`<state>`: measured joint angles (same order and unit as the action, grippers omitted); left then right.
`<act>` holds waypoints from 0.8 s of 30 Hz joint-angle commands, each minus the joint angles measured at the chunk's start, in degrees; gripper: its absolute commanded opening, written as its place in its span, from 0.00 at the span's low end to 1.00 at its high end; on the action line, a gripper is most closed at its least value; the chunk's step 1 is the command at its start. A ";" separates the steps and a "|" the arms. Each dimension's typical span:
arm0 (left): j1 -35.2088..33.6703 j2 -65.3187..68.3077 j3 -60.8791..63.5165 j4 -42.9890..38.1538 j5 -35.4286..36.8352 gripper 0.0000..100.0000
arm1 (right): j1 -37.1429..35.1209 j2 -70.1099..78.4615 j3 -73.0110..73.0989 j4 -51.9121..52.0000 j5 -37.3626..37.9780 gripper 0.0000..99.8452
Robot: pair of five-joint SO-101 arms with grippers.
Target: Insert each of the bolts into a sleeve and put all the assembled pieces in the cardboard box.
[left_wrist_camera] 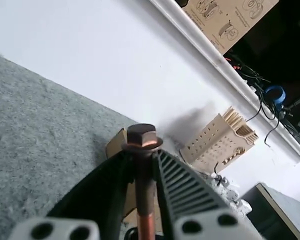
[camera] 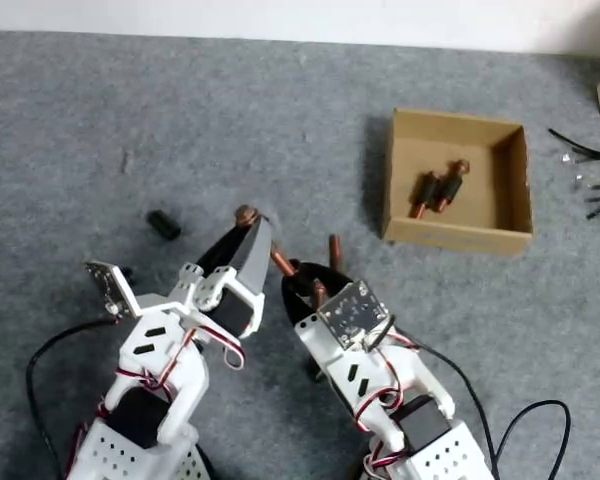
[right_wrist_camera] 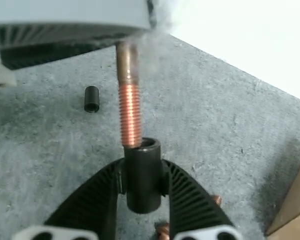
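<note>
As seen from the high view, the left gripper is closed on a copper bolt. The bolt's head points away from the arms and its threaded end slants toward the right gripper. That gripper clasps a black sleeve at the bolt's tip. A loose sleeve lies on the grey mat, apart to the left gripper's outer side. A spare bolt sits just beside the right gripper. The cardboard box stands well apart on the far right. Two assembled pieces lie side by side on its floor.

Left wrist view: the ribbed black fingers of the left gripper pinch the bolt along its shank. The hexagonal head is clear above the fingertips. A corner of the cardboard box shows behind the gripper, before a white wall.

Right wrist view: the right gripper holds the sleeve upright between its two fingertips, bore facing the bolt. The bolt's threaded end meets the sleeve's mouth; how far it has entered cannot be told. The loose sleeve lies on the mat beyond. An edge of the cardboard box shows at the side.
</note>
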<state>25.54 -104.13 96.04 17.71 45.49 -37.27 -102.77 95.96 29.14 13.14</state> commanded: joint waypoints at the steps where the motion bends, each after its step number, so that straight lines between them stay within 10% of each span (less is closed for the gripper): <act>1: 3.12 0.92 1.10 2.20 -0.26 0.01 | -0.66 -1.45 4.26 0.66 -0.62 0.01; 24: 0.84 0.92 1.19 6.77 -0.97 0.01 | -2.51 -1.45 3.21 3.03 4.66 0.01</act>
<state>25.80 -104.13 96.31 23.34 45.05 -39.12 -102.95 95.96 32.66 16.48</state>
